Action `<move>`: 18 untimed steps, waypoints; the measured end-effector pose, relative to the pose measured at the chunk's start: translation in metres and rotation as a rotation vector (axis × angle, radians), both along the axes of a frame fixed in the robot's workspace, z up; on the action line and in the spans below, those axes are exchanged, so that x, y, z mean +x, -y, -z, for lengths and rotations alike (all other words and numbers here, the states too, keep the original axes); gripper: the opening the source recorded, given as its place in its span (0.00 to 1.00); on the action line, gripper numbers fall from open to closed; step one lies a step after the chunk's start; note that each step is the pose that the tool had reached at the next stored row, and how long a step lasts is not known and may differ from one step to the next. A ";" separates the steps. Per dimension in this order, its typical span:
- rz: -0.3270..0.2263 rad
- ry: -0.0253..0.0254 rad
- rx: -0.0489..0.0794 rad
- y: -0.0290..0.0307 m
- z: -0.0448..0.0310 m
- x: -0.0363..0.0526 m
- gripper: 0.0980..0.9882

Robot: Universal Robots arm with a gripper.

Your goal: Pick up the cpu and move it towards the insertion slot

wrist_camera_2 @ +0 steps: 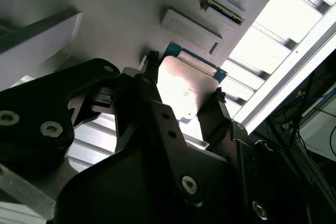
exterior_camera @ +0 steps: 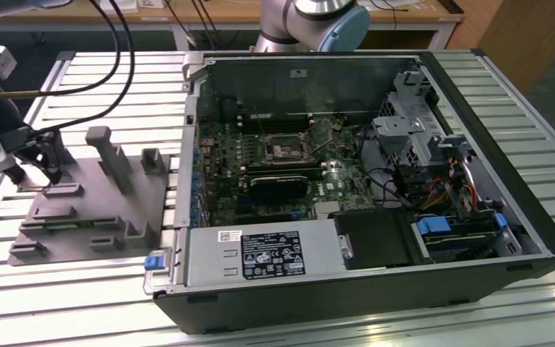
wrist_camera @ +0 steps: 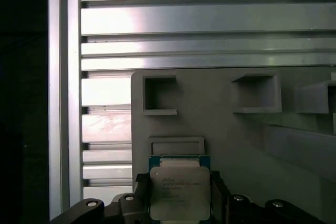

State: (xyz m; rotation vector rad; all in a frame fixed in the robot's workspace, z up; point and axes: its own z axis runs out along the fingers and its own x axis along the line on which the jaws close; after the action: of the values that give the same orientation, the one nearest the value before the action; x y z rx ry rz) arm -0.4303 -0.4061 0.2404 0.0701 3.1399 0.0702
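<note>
The cpu (wrist_camera: 179, 195), a small square chip with a silver-grey top on a green edge, sits between my gripper's (wrist_camera: 179, 184) two black fingers, which are shut on its opposite sides. In the second wrist view the cpu (wrist_camera_2: 185, 85) shines brightly between the fingers (wrist_camera_2: 151, 80). It hangs just above the grey fixture (wrist_camera: 231, 145), beside a shallow empty square recess (wrist_camera: 176, 145). In the exterior view my gripper (exterior_camera: 38, 172) is over the fixture's (exterior_camera: 95, 210) far-left corner. The insertion slot (exterior_camera: 285, 150), a shiny frame with a dark centre, lies on the motherboard inside the open computer case, far to the exterior view's right.
Upright grey posts (exterior_camera: 109, 155) stand on the fixture between my gripper and the case wall (exterior_camera: 188, 144). Black cables (exterior_camera: 104, 65) trail from the wrist. The table is ribbed aluminium slats (wrist_camera: 199, 19). A power supply (exterior_camera: 258, 254) and drive bays (exterior_camera: 451, 231) fill the case's near side.
</note>
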 end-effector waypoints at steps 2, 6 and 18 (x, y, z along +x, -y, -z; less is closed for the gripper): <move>0.000 0.0000 0.000 0.0000 -0.0018 0.0000 0.50; 0.000 0.0001 0.000 0.0000 -0.0057 0.0000 0.50; 0.000 0.0000 0.000 -0.0004 -0.0194 0.0000 0.50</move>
State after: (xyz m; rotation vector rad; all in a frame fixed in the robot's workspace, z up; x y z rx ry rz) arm -0.4303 -0.4057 0.2598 0.0701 3.1399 0.0703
